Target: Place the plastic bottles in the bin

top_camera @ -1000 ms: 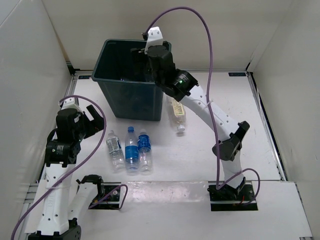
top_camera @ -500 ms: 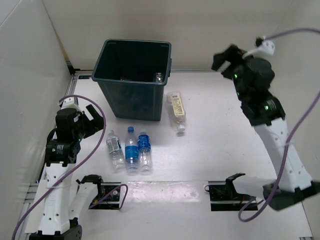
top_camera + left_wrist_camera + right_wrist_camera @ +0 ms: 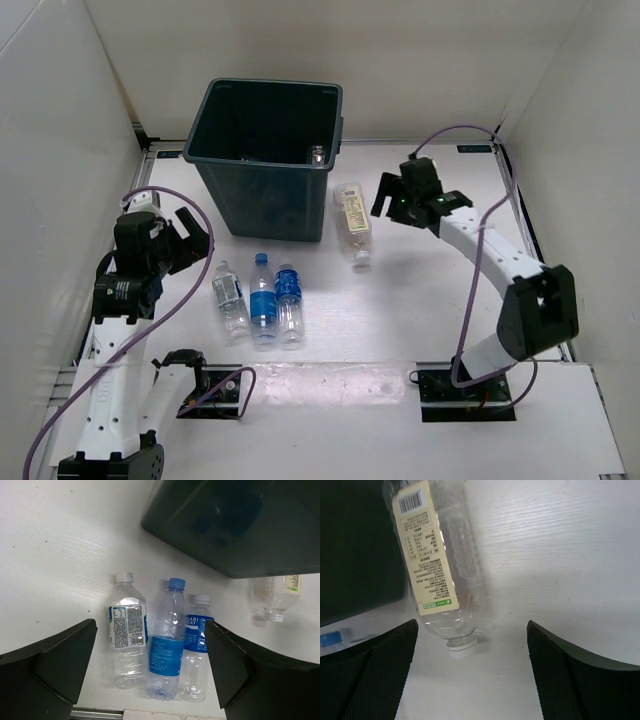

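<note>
The dark green bin (image 3: 228, 187) stands at the back left, and a plain clear bottle (image 3: 318, 155) lies inside against its right wall. A cream-label bottle (image 3: 352, 222) lies on the table to the right of the bin, cap towards me. My right gripper (image 3: 392, 196) is open and empty just right of it; in the right wrist view the bottle (image 3: 435, 575) lies left of centre between the open fingers (image 3: 375, 670). A white-label bottle and two blue-label bottles (image 3: 263, 301) lie side by side in front of the bin. My left gripper (image 3: 185, 240) hovers open to their left, and they show below it (image 3: 167, 640).
White walls close in the table on the left, back and right. The bin's side (image 3: 240, 525) fills the top of the left wrist view and the left edge of the right wrist view (image 3: 350, 545). A metal rail (image 3: 350, 372) runs along the near edge.
My right arm left the bin's rim, swung out to the right, then came down beside the cream-label bottle. The plain bottle now lies in the bin. The left arm barely moved.
</note>
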`<action>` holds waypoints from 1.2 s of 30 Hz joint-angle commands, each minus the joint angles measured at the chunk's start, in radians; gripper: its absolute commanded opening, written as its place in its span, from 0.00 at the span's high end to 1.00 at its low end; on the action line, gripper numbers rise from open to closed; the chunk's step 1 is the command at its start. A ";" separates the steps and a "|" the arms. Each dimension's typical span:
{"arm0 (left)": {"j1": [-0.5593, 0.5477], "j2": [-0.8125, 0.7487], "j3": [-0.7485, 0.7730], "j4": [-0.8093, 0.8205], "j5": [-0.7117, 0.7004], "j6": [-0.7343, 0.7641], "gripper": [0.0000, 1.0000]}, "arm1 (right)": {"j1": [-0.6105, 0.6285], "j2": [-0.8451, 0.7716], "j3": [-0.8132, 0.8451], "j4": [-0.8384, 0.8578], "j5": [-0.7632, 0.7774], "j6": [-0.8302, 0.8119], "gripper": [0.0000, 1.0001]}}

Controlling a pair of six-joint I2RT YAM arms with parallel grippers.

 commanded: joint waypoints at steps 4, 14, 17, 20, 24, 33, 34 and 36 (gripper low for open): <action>0.007 -0.002 -0.006 0.026 0.035 0.008 0.00 | 0.058 0.139 0.119 0.043 -0.041 -0.032 0.10; 0.007 -0.010 -0.006 0.027 0.043 0.008 0.00 | 0.074 0.382 0.289 0.008 -0.156 -0.044 0.10; 0.007 -0.005 -0.006 0.027 0.048 0.008 0.00 | 0.084 0.443 0.341 -0.043 -0.137 -0.043 0.10; 0.007 -0.010 -0.006 0.029 0.046 0.010 0.00 | 0.097 0.489 0.379 -0.097 -0.107 -0.026 0.10; 0.033 -0.006 -0.010 0.034 0.055 0.005 0.00 | 0.118 0.544 0.445 -0.183 -0.052 0.014 0.10; 0.048 -0.006 -0.020 0.038 0.075 0.001 0.00 | 0.134 0.629 0.496 -0.292 -0.061 0.077 0.38; 0.047 -0.006 -0.020 0.041 0.078 0.001 0.00 | 0.132 0.614 0.457 -0.287 -0.067 0.080 0.40; 0.048 -0.003 -0.020 0.041 0.078 -0.001 0.00 | 0.137 0.589 0.412 -0.263 -0.068 0.100 0.41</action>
